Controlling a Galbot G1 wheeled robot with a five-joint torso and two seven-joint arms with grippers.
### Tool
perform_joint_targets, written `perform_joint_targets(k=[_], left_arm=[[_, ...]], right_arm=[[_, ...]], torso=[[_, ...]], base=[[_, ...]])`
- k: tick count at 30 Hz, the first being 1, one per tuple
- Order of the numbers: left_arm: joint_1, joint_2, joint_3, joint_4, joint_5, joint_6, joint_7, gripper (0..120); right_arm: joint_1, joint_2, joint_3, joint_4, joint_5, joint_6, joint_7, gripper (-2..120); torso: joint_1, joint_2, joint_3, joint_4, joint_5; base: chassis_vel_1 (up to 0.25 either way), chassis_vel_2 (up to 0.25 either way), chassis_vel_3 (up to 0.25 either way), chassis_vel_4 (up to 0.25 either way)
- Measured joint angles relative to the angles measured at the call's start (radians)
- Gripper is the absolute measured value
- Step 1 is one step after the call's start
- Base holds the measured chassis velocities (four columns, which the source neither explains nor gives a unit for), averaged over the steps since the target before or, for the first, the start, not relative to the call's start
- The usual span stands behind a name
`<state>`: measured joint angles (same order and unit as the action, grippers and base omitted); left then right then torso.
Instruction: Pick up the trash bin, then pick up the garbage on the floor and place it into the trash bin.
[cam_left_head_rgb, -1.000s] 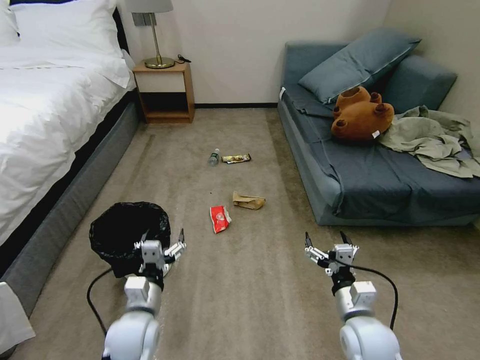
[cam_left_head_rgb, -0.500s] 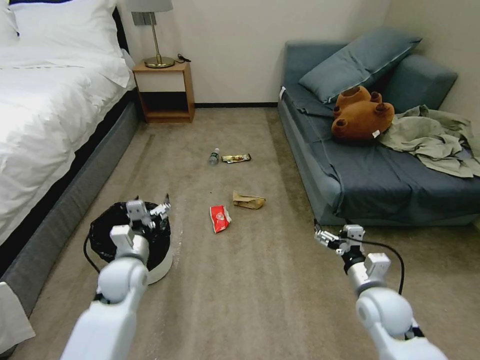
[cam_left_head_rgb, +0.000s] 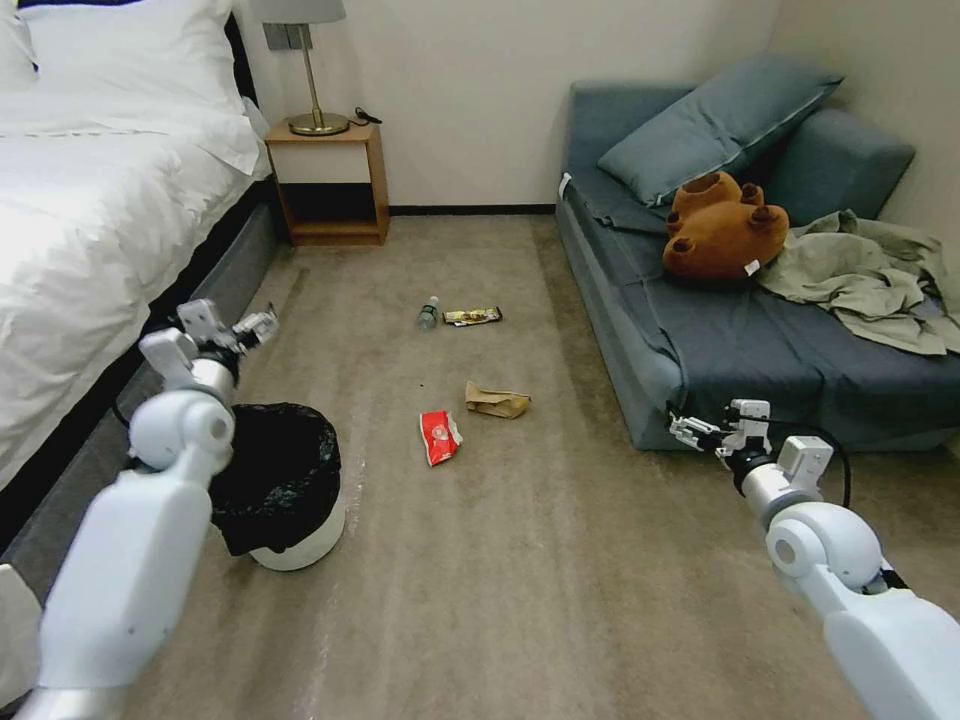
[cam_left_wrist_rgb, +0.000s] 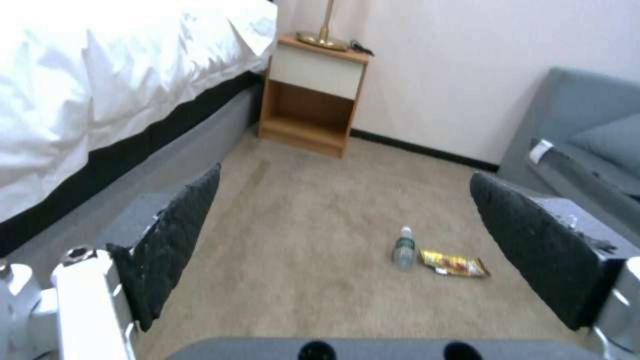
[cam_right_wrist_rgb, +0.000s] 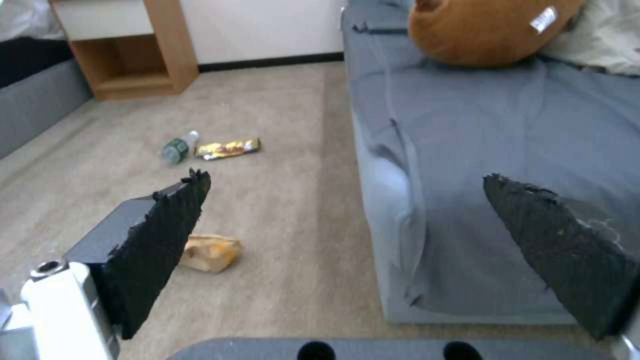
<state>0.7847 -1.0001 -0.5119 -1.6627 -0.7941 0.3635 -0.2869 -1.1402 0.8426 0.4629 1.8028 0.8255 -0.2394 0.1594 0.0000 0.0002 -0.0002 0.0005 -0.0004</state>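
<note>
The left gripper (cam_left_head_rgb: 232, 330) hangs raised beyond the trash bin (cam_left_head_rgb: 285, 480), fingers spread wide, empty. The right gripper (cam_left_head_rgb: 712, 428) reaches out well right of the bin, likewise spread and seemingly empty.

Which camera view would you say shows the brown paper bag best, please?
The head view: the brown paper bag lies whole and unblocked on the carpet beside the red snack packet. In the right wrist view the bag is partly hidden behind a finger of the right tool.
</note>
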Motion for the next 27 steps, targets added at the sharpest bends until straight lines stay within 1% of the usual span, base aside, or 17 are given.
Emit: perform_joint_targets(k=[4,5,6,7,9,14,17,18,19,20,21,22,23,24,25,26,27], left_arm=[[0.011,0.002,0.003,-0.019,-0.001,0.003,-0.001,100],[0.018,0.003,0.004,-0.028,-0.001,0.004,-0.001,100],[0.024,0.003,0.004,-0.031,0.0,0.005,0.001,100],[0.03,0.003,0.004,-0.033,0.002,0.005,0.004,100],[0.036,0.004,0.002,-0.033,0.007,0.005,0.007,100],[0.052,0.004,-0.006,-0.025,0.015,0.003,0.017,100],[0.057,0.004,-0.01,0.005,0.016,0.006,0.023,100],[0.057,0.007,-0.01,0.017,0.014,0.017,0.021,100],[0.057,0.019,-0.01,0.032,0.008,0.055,0.007,100],[0.057,0.019,-0.01,0.032,0.008,0.055,0.007,100],[0.057,0.035,-0.01,0.039,0.003,0.093,-0.008,100],[0.058,0.059,-0.009,0.04,-0.011,0.145,-0.027,100],[0.058,0.059,-0.009,0.04,-0.011,0.145,-0.027,100],[0.058,0.066,-0.008,0.04,-0.017,0.159,-0.033,100],[0.056,0.104,-0.003,0.035,-0.068,0.226,-0.068,100],[0.056,0.104,-0.003,0.035,-0.068,0.226,-0.068,100],[0.052,0.122,-0.002,0.031,-0.101,0.256,-0.093,100]], right_arm=[[0.0,-0.001,0.001,0.0,0.001,0.004,-0.002,100],[0.0,0.0,0.003,0.001,0.001,0.006,-0.002,100],[0.0,0.002,0.003,0.001,0.0,0.007,-0.003,100],[0.0,0.005,0.003,0.002,-0.001,0.008,-0.003,100],[-0.001,0.009,0.003,0.002,-0.004,0.01,-0.004,100],[-0.001,0.019,-0.002,-0.002,-0.014,0.012,-0.007,100],[-0.004,0.026,-0.003,-0.008,-0.026,0.017,-0.008,100],[-0.005,0.027,-0.003,-0.012,-0.032,0.02,-0.009,100],[-0.009,0.03,-0.003,-0.02,-0.047,0.026,-0.011,100],[-0.009,0.03,-0.003,-0.02,-0.047,0.026,-0.011,100],[-0.015,0.033,-0.003,-0.027,-0.06,0.033,-0.015,100],[-0.021,0.037,-0.003,-0.034,-0.075,0.039,-0.019,100],[-0.021,0.037,-0.003,-0.034,-0.075,0.039,-0.019,100],[-0.023,0.038,-0.003,-0.038,-0.08,0.041,-0.02,100],[-0.029,0.042,-0.003,-0.049,-0.097,0.049,-0.026,100],[-0.029,0.042,-0.003,-0.049,-0.097,0.049,-0.026,100],[-0.03,0.045,-0.003,-0.055,-0.104,0.052,-0.028,100]], torso=[[0.0,0.0,0.0,-0.0001,0.0001],[0.0,0.0,0.0,-0.0007,0.0005],[0.0,0.0,0.0,-0.0007,0.0007],[0.0,0.0,0.0,-0.0007,0.0001],[0.0,0.0,0.0,-0.0006,0.0002],[0.0,0.0,0.0,-0.0005,0.0003],[0.0,0.0,0.0,-0.0005,0.0004],[0.0,0.0,0.0,-0.0006,0.0002],[0.0,0.0,0.0,-0.0005,-0.0002],[0.0,0.0,0.0,-0.0005,-0.0002],[0.0,0.0,0.0,-0.0005,0.0],[0.0,0.0,0.0,-0.0004,0.0004],[0.0,0.0,0.0,-0.0004,0.0004],[0.0,0.0,0.0,-0.0004,0.0004],[0.0,0.0,0.0,-0.0004,0.0002],[0.0,0.0,0.0,-0.0004,0.0002],[0.0,0.0,0.0,-0.0005,0.0003]], base=[[0.0,0.0,0.0,0.0],[0.0,0.0,0.0,0.0],[0.0,0.0,0.0,0.0],[0.0,0.0,0.0,0.0],[0.0,0.0,0.0,0.0],[0.0,0.0,0.0,0.0],[0.0,0.0,0.0,0.0],[0.0,0.0,0.0,0.0],[0.0,0.0,0.0,0.0],[0.0,0.0,0.0,0.0],[0.0,0.0,0.0,0.0],[0.0,0.0,0.0,0.0],[0.0,0.0,0.0,0.0],[0.0,0.0,0.0,0.0],[0.0,0.0,0.0,0.0],[0.0,0.0,0.0,0.0],[0.0,0.0,0.0,0.0]])
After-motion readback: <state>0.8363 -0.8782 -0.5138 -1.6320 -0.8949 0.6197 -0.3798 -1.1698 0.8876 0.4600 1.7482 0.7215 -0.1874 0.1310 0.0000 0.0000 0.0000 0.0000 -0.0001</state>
